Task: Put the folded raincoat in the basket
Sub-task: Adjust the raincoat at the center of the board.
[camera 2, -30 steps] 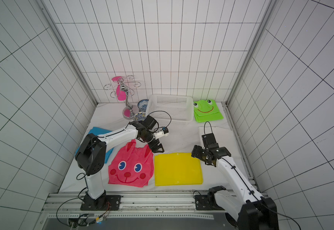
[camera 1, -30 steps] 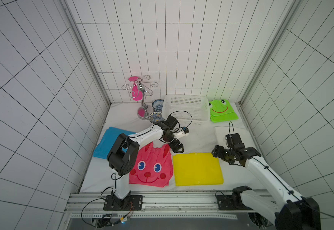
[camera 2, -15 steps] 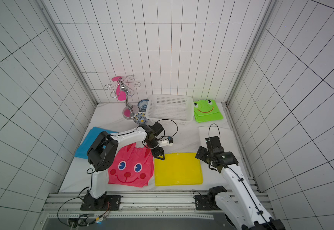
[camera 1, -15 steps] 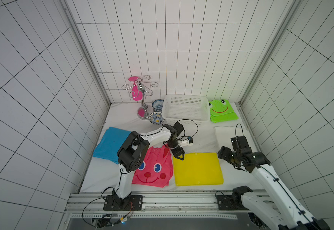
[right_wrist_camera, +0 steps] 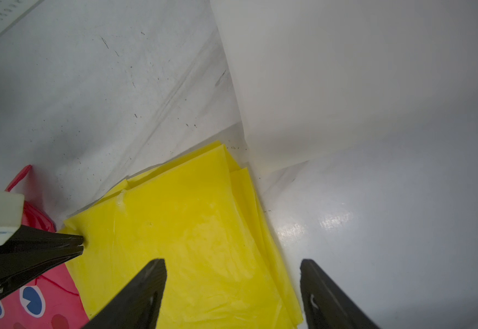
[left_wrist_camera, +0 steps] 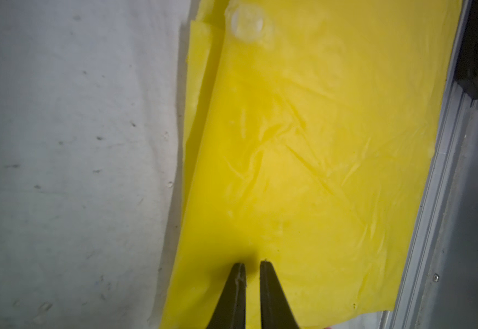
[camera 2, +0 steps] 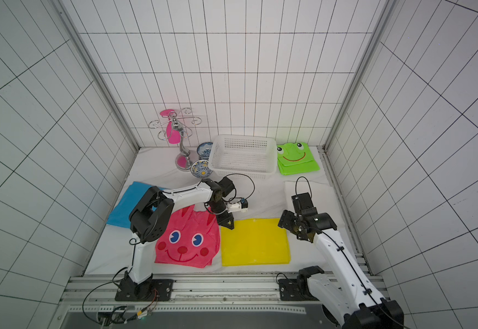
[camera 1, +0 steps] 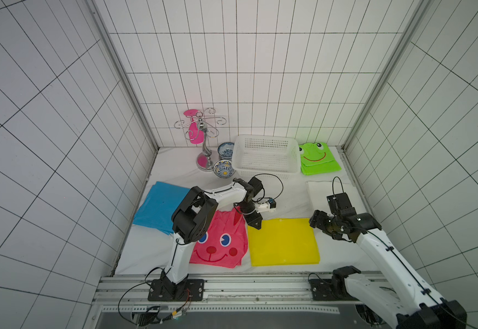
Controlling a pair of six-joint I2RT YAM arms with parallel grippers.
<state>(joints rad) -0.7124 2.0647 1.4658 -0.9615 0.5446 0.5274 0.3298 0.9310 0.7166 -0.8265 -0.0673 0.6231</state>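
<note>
The left arm [camera 1: 226,195] rises from its base at the front rail, folds at the elbow and stretches toward the middle of the worktop [camera 1: 292,199]. Its wrist bends down, so the left claw [camera 1: 256,227] points at the worktop with its tips low and its jaws almost together, only a thin gap between them. The right arm [camera 1: 374,250] leans in from the front right corner. The right claw [camera 1: 314,222] sits low, aimed toward the left one, jaws spread wide.

The yellow raincoat [left_wrist_camera: 303,171] is thin, glossy, creased plastic film; the basket [camera 1: 263,143] is white perforated plastic.
</note>
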